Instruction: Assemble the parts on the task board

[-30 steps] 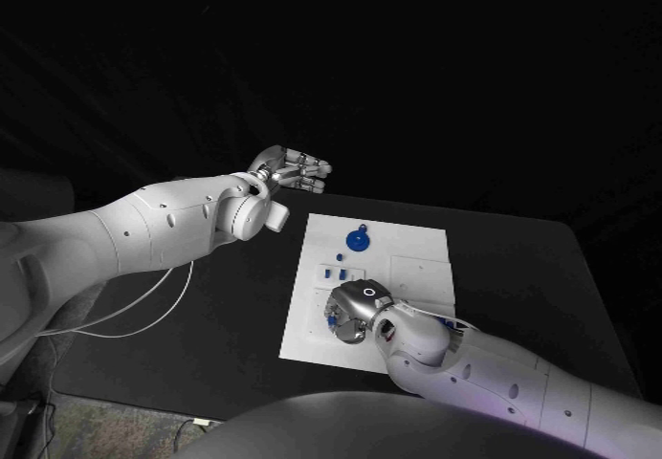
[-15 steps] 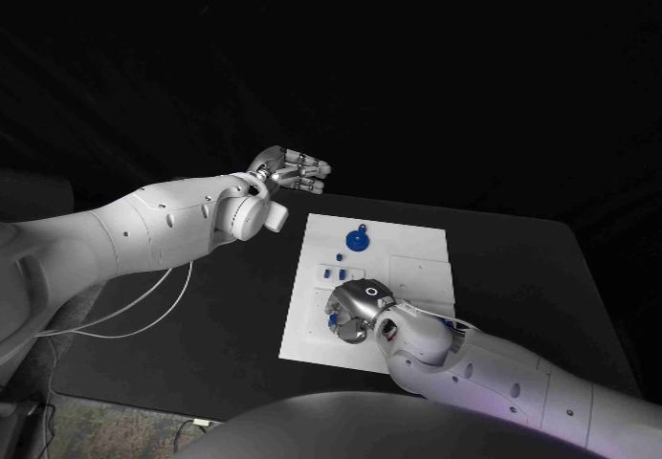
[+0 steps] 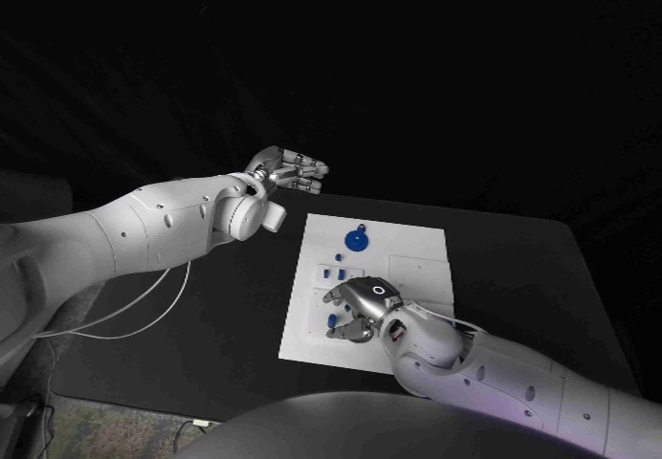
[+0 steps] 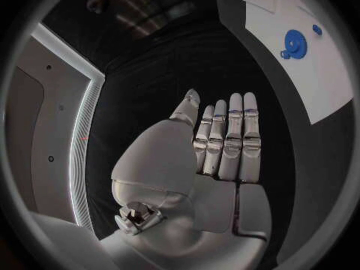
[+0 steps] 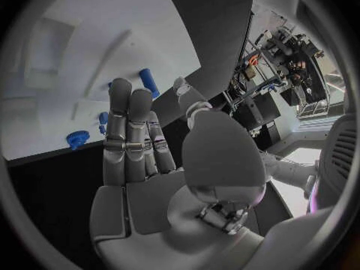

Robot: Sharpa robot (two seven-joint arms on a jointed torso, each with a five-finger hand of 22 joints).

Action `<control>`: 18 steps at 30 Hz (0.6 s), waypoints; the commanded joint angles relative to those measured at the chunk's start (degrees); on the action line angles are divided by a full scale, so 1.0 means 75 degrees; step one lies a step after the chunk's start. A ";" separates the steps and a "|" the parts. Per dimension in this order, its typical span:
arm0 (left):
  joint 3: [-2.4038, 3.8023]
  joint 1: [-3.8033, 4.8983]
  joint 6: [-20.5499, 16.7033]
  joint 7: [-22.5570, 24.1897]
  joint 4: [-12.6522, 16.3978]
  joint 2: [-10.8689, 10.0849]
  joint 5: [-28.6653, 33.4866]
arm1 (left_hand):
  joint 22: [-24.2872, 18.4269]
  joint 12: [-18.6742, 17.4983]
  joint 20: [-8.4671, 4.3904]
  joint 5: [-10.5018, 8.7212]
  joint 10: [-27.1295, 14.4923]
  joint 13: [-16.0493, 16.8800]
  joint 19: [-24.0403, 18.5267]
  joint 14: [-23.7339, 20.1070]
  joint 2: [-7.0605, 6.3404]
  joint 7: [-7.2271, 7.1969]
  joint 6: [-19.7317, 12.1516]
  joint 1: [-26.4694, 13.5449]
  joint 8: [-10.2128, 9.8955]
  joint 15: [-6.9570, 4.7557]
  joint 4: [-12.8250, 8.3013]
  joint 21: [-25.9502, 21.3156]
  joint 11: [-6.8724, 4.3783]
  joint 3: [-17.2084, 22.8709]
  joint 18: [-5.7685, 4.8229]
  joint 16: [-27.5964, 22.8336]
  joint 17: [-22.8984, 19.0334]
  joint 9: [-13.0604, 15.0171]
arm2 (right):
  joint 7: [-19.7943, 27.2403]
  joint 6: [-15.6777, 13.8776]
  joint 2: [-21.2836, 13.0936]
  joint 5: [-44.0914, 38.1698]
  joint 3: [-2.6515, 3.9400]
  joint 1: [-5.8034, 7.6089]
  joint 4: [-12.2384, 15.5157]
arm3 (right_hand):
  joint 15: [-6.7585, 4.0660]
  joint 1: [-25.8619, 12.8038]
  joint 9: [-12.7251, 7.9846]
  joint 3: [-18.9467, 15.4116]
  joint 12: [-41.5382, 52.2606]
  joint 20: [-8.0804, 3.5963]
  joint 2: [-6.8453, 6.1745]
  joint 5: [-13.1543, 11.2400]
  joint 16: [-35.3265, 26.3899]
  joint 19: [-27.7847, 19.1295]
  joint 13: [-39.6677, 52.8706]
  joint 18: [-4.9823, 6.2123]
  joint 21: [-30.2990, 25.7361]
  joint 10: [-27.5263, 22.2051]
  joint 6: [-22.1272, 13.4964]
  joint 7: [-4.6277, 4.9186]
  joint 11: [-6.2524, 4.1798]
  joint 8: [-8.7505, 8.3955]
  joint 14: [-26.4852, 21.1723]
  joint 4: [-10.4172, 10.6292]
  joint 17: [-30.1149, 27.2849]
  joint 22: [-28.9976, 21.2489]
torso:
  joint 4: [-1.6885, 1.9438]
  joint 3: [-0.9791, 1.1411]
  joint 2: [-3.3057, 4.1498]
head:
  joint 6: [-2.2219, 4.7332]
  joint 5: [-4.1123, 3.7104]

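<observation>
White task board (image 3: 414,277) at the middle of the black worktop (image 3: 524,268), carrying small blue parts (image 3: 331,275) and a round blue part (image 3: 358,239) near its far end. Right hand (image 3: 356,311) over the board's near portion, fingers (image 5: 128,126) extended side by side, a blue cylindrical part (image 5: 149,81) just beyond their tips; contact cannot be told. Left hand (image 3: 290,170) raised beyond the board's far corner, fingers (image 4: 228,138) straight and together, holding nothing.

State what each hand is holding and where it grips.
Nothing is held. The left hand and the right hand both have straight, empty fingers.
</observation>
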 commanded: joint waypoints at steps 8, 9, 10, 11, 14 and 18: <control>0.0005 0.0012 0.0090 0.0105 0.0024 -0.0074 -0.0038 | -0.0017 -0.0043 0.0023 0.0009 -0.0017 -0.0004 -0.0031 -0.0073 -0.0005 -0.0013 0.0012 0.0029 -0.0010 -0.0008 -0.0016 -0.0001 -0.0015 -0.0020 0.0036 -0.0020 -0.0010 0.0009 | 0.0267 -0.0361 -0.1226 0.2454 0.1017 0.0058 0.0799 | -0.0229 -0.0321 0.0039 0.0429 0.0117 -0.0193 0.0745 -0.0205 0.0213 0.0316 0.0007 -0.0261 0.0849 0.1649 0.0963 0.0369 -0.0402 -0.0010 0.0124 0.0117 0.0161 0.0248 | -0.0037 -0.0009 -0.0032 | 0.0001 -0.0108; 0.0004 0.0012 0.0091 0.0123 0.0025 -0.0083 -0.0038 | -0.0017 -0.0045 0.0022 0.0009 -0.0013 -0.0004 -0.0030 -0.0073 -0.0006 -0.0017 0.0020 0.0033 -0.0010 -0.0009 -0.0017 -0.0001 -0.0023 -0.0019 0.0036 -0.0019 -0.0010 0.0009 | 0.0287 -0.0274 -0.1366 0.2760 0.1140 0.0068 0.0847 | -0.0278 -0.0348 0.0061 0.0502 0.0208 -0.0224 0.0788 -0.0158 0.0226 0.0317 0.0060 -0.0293 0.0914 0.1942 0.1093 0.0308 -0.0505 0.0019 0.0125 0.0091 0.0175 0.0284 | -0.0055 -0.0014 -0.0047 | 0.0001 -0.0111; 0.0004 0.0012 0.0101 0.0155 0.0027 -0.0095 -0.0038 | -0.0015 -0.0049 0.0018 0.0011 -0.0020 -0.0005 -0.0021 -0.0058 -0.0006 -0.0025 0.0017 0.0039 -0.0015 -0.0016 -0.0017 0.0004 -0.0033 -0.0017 0.0039 -0.0017 -0.0006 0.0007 | 0.0304 -0.0060 -0.1613 0.3221 0.1327 0.0088 0.0923 | -0.0357 -0.0444 0.0092 0.0559 0.0338 -0.0298 0.0847 -0.0127 0.0271 0.0320 0.0185 -0.0365 0.1064 0.2362 0.1263 0.0236 -0.0644 0.0027 0.0139 0.0062 0.0220 0.0366 | -0.0077 -0.0019 -0.0061 | 0.0001 -0.0126; 0.0004 0.0012 0.0108 0.0177 0.0027 -0.0101 -0.0038 | -0.0011 -0.0049 0.0011 0.0012 -0.0020 -0.0005 -0.0003 -0.0030 -0.0009 -0.0028 0.0023 0.0041 -0.0015 -0.0026 -0.0017 0.0014 -0.0037 -0.0018 0.0043 -0.0013 0.0001 0.0006 | 0.0319 0.0132 -0.1784 0.3517 0.1454 0.0104 0.0970 | -0.0402 -0.0523 0.0105 0.0571 0.0360 -0.0369 0.0863 -0.0115 0.0324 0.0309 0.0309 -0.0440 0.1107 0.2506 0.1339 0.0211 -0.0692 -0.0008 0.0125 0.0006 0.0290 0.0406 | -0.0092 -0.0025 -0.0074 | 0.0001 -0.0141; 0.0003 0.0009 0.0133 0.0228 0.0035 -0.0112 -0.0038 | 0.0039 -0.0050 -0.0066 0.0013 -0.0020 -0.0006 0.0171 0.0263 -0.0012 -0.0030 0.0030 0.0048 -0.0015 -0.0125 -0.0016 0.0121 -0.0056 -0.0020 0.0072 0.0052 0.0079 0.0004 | 0.0231 0.0777 -0.2248 0.4314 0.1864 0.0134 0.1089 | -0.0552 -0.0694 0.0207 0.0323 0.1241 -0.0528 0.0961 0.0025 0.0283 0.0281 0.1295 -0.0607 0.0903 0.2914 0.1656 0.0099 -0.0909 -0.0029 0.0094 -0.0103 0.0339 0.0329 | -0.0120 -0.0020 -0.0097 | 0.0001 -0.0196; 0.0002 0.0004 0.0170 0.0259 0.0036 -0.0112 -0.0037 | 0.0100 -0.0051 -0.0161 0.0017 -0.0014 -0.0006 0.0246 0.0460 -0.0008 -0.0034 0.0042 0.0047 -0.0017 -0.0190 -0.0013 0.0226 -0.0064 -0.0026 0.0011 0.0006 0.0212 0.0002 | -0.0228 0.1712 -0.2755 0.4854 0.2202 0.0154 0.1163 | -0.0621 -0.1119 0.0618 0.0290 0.4195 -0.0630 0.1249 0.0271 0.0701 0.0308 0.4919 -0.0758 0.1377 0.1766 0.1807 -0.0072 -0.1042 0.0011 0.0079 -0.0253 0.0914 0.0631 | -0.0155 -0.0010 -0.0135 | 0.0001 -0.0267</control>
